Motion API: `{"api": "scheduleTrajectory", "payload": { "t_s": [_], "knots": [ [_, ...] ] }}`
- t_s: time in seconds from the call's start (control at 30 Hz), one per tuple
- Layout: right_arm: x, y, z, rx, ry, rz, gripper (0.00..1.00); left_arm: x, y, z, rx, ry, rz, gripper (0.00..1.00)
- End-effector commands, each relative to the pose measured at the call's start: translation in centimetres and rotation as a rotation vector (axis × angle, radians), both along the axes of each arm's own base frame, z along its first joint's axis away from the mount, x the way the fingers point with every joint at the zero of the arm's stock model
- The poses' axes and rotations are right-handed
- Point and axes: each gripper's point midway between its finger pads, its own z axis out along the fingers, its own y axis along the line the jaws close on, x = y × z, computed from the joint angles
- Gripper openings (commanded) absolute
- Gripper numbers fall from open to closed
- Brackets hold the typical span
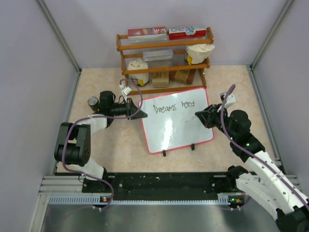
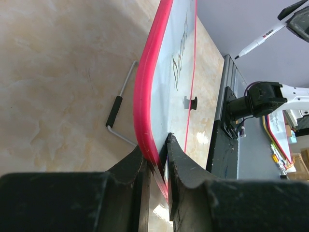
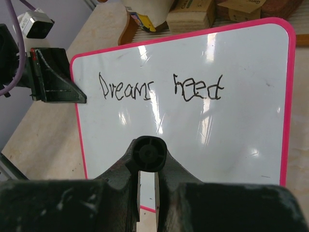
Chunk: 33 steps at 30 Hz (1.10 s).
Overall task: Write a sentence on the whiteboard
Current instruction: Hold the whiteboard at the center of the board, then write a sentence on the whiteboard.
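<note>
The whiteboard (image 1: 178, 133) stands tilted on the table with a red frame and two black tabs on its near edge. The sentence (image 1: 173, 107) reads "Dreams need" in one line of black marker. My left gripper (image 1: 135, 110) is shut on the board's left edge; in the left wrist view its fingers (image 2: 186, 164) pinch the red frame (image 2: 147, 87). My right gripper (image 1: 203, 116) is shut on a marker (image 2: 260, 37) by the board's right side. The right wrist view shows the marker's black end (image 3: 149, 153) over the whiteboard (image 3: 227, 140), below the lettering (image 3: 159, 90).
A wooden shelf (image 1: 164, 58) with boxes and jars stands just behind the board. A wire stand leg (image 2: 117, 111) lies under the board's left edge. A black rail (image 1: 159, 183) runs along the near table edge. Grey walls close both sides.
</note>
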Motion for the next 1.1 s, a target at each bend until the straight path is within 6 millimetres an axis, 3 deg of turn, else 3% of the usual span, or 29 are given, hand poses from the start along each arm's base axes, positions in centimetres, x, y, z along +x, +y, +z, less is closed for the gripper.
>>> {"api": "scheduleTrajectory", "payload": {
  "t_s": [0.0, 0.53, 0.73, 1.07],
  "knots": [
    [0.8, -0.3, 0.8, -0.005, -0.048, -0.017, 0.0, 1.2, 0.7, -1.5, 0.077, -0.08, 0.058, 0.0],
    [1.5, -1.0, 0.2, -0.053, -0.065, -0.057, 0.0, 0.7, 0.9, -1.7, 0.087, -0.093, 0.086, 0.0],
    [1.3, -1.2, 1.0, -0.046, -0.091, -0.06, 0.0, 0.7, 0.8, -1.6, 0.08, -0.095, 0.079, 0.0],
    [1.0, 0.7, 1.1, -0.086, -0.107, -0.031, 0.0, 0.7, 0.9, -1.6, 0.081, -0.095, 0.082, 0.0]
  ]
}}
